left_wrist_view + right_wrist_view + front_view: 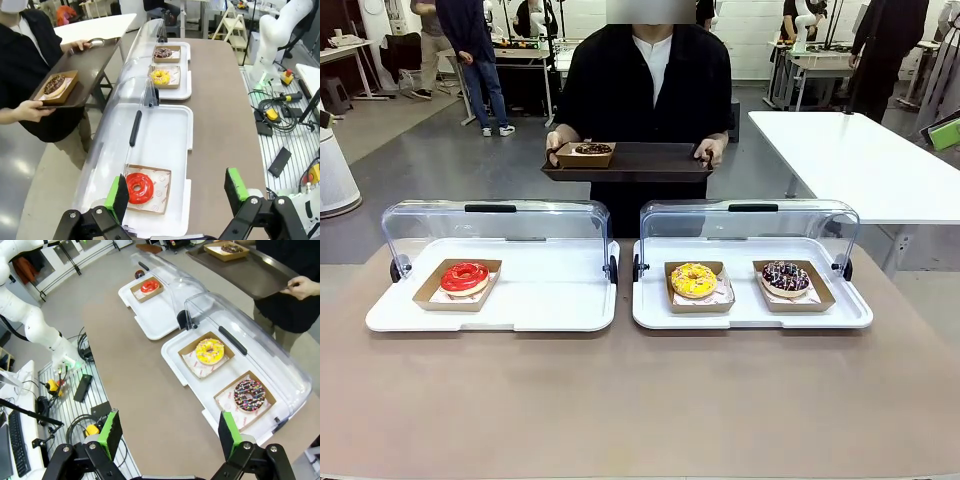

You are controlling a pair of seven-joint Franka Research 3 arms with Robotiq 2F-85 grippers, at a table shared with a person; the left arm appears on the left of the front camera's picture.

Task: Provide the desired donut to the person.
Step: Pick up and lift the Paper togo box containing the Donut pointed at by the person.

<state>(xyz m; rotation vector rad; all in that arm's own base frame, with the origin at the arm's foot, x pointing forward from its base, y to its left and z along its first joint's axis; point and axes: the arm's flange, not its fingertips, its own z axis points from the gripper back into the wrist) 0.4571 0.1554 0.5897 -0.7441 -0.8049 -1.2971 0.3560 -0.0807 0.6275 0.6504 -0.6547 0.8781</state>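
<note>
Across the middle of the front view, two white display trays sit side by side on the counter, each with its clear lid swung up and back toward the far edge, which leaves the near side free for a reach from the robot's side. On the tray at frame left a red donut lies in a cardboard boat, close to the left end. The tray at frame right carries a yellow donut and, just beside it to the right, a chocolate sprinkled donut, each in its own boat. At upper centre the person stands behind the counter holding a dark serving tray level with both hands, apparently as the place to receive a donut; a chocolate donut in a boat already rests on its left part. With both hands busy, nothing here signals which donut is wanted. The left pincer hangs with its jaws wide and empty, high above the red donut's end of the counter. The right pincer is likewise spread wide and holds nothing, high over the counter near the sprinkled donut.
</note>
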